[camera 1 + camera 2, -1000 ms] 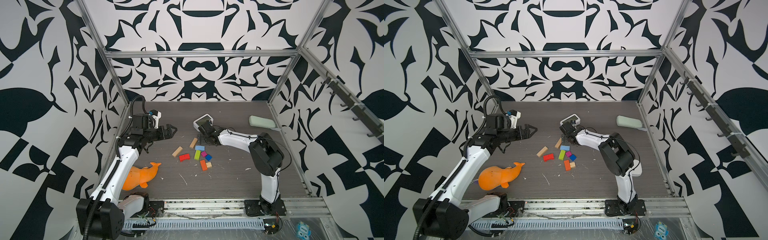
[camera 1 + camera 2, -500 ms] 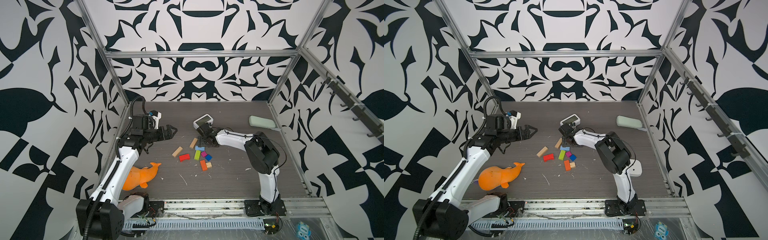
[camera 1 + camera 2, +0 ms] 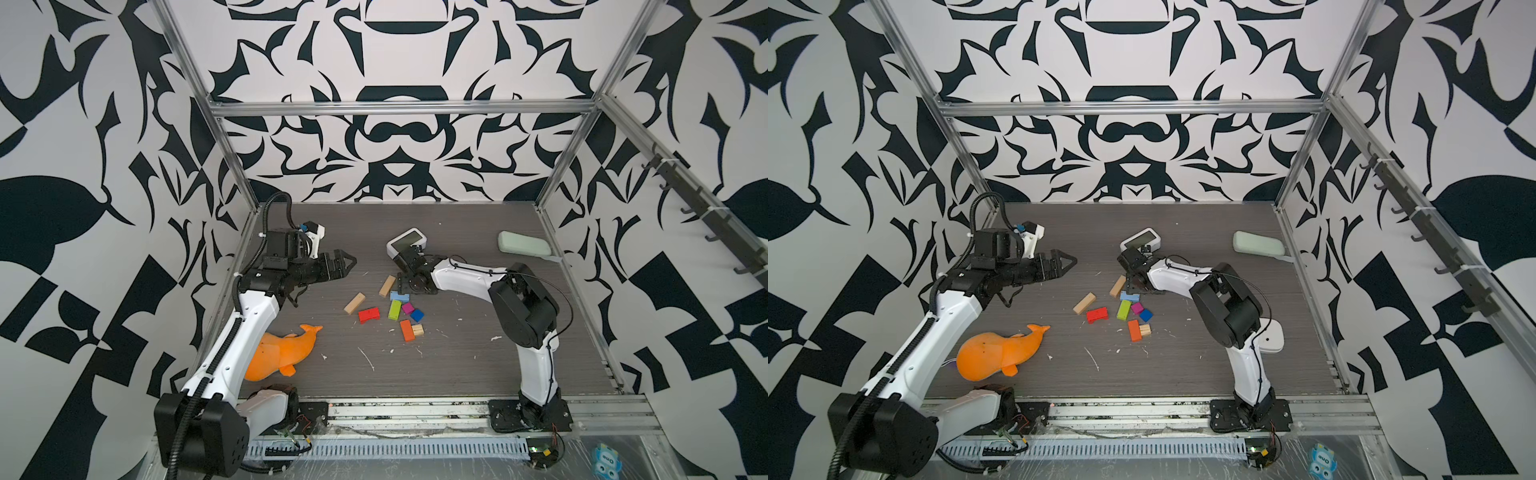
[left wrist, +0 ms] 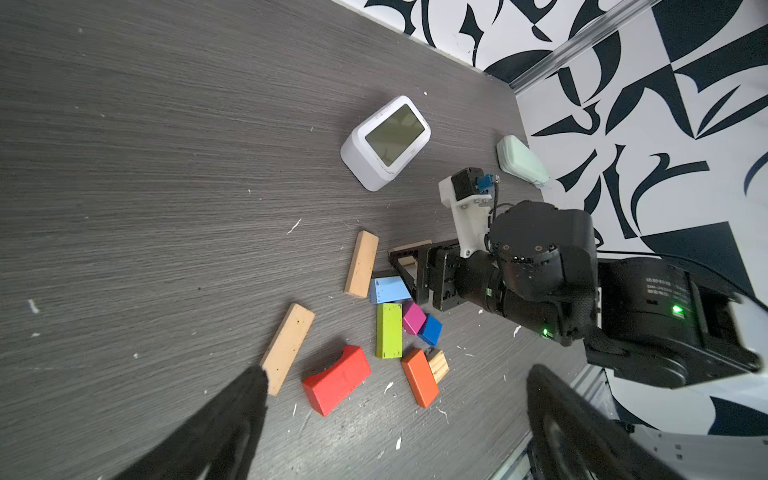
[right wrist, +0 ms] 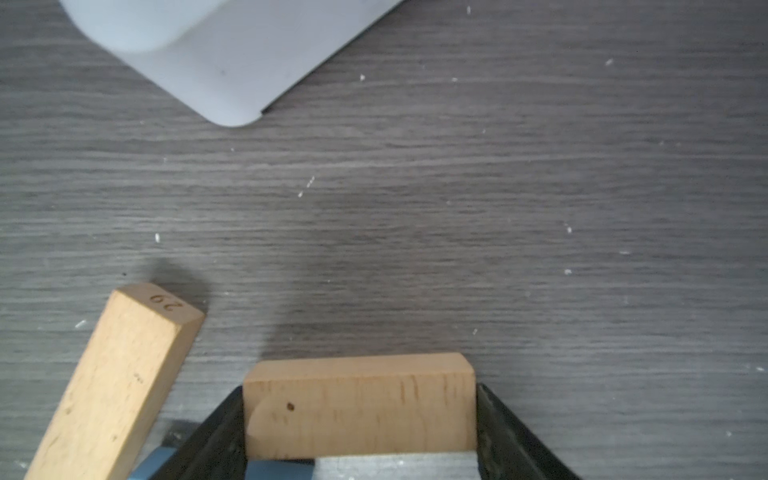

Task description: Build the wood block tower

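Note:
The wood blocks lie loose and flat on the grey table (image 3: 457,357); no tower shows. They include two tan bars (image 3: 354,302) (image 3: 387,285) and a red block (image 3: 369,314). Clustered beside them are lime green (image 3: 395,309), magenta (image 3: 407,308), dark blue (image 3: 417,315), orange (image 3: 407,330) and light blue (image 3: 400,296) blocks, plus a small tan cube (image 3: 418,330). My right gripper (image 3: 402,286) is down at the cluster's far edge. In the right wrist view both its fingers press on a short tan block (image 5: 359,405). My left gripper (image 3: 347,264) hovers open to the left, holding nothing.
A white digital clock (image 3: 406,242) stands just behind the right gripper. An orange dolphin toy (image 3: 282,353) lies front left by the left arm. A pale green case (image 3: 523,244) rests at the back right. Metal frame posts and patterned walls enclose the table.
The right gripper has shifted slightly left over the cluster's far edge, and its jaws have narrowed onto the short tan block. The left arm has stayed put.

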{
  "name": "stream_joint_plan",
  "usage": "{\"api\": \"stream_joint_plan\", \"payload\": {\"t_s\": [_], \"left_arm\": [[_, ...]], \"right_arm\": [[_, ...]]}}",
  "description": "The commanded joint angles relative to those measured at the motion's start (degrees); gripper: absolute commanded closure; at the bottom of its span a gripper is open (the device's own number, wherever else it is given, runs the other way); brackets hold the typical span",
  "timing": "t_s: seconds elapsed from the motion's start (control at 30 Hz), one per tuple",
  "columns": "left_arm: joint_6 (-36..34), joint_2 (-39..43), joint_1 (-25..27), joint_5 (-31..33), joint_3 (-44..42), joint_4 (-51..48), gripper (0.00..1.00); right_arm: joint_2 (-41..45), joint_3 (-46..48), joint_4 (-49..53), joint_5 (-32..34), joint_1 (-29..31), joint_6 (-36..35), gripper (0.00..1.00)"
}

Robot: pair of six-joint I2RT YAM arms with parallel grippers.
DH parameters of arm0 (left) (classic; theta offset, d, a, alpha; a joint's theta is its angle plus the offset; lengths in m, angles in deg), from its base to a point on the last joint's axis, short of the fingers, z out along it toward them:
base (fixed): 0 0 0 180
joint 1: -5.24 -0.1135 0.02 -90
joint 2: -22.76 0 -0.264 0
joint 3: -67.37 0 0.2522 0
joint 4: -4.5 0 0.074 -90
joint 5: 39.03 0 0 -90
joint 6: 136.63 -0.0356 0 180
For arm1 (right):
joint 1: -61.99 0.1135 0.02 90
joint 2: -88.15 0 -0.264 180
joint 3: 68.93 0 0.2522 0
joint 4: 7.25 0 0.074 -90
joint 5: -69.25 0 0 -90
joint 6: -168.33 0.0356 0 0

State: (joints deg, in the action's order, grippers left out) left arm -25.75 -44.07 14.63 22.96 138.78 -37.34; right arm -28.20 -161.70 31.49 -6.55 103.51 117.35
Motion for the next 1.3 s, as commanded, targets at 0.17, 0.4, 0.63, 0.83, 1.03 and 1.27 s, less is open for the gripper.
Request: {"api": "stream_joint_plan", "payload": {"t_s": [0.17,0.4,0.63,0.83,1.03,1.27], "left_arm": [[0.6,-0.8,-0.2,-3.5,-0.6,0.4,0.01],[0.7,-1.1,-0.2,-3.7,-0.8,0.5,0.00],[1.4,-2.5,1.4,-4.2,-1.4,1.2,0.01],[1.4,-2.7,2.1,-3.3,-1.3,0.8,0.00],[1.2,-2.9,2.1,-2.8,-1.4,0.6,0.00],[1.2,-3.1,2.1,-2.8,-1.3,0.5,0.00]], "right_arm": [[4.1,1.1,0.5,2.4,0.3,-0.7,0.23],[7.8,5.7,-0.2,3.4,-0.3,-1.0,0.24],[11.9,11.0,-1.8,2.9,-0.9,-3.1,0.24],[14.5,15.8,-4.8,0.9,-2.1,-3.8,0.24],[14.3,17.7,-5.2,1.2,-2.8,-4.1,0.23],[13.6,18.4,-6.2,1.0,-3.5,-4.4,0.21]]}}
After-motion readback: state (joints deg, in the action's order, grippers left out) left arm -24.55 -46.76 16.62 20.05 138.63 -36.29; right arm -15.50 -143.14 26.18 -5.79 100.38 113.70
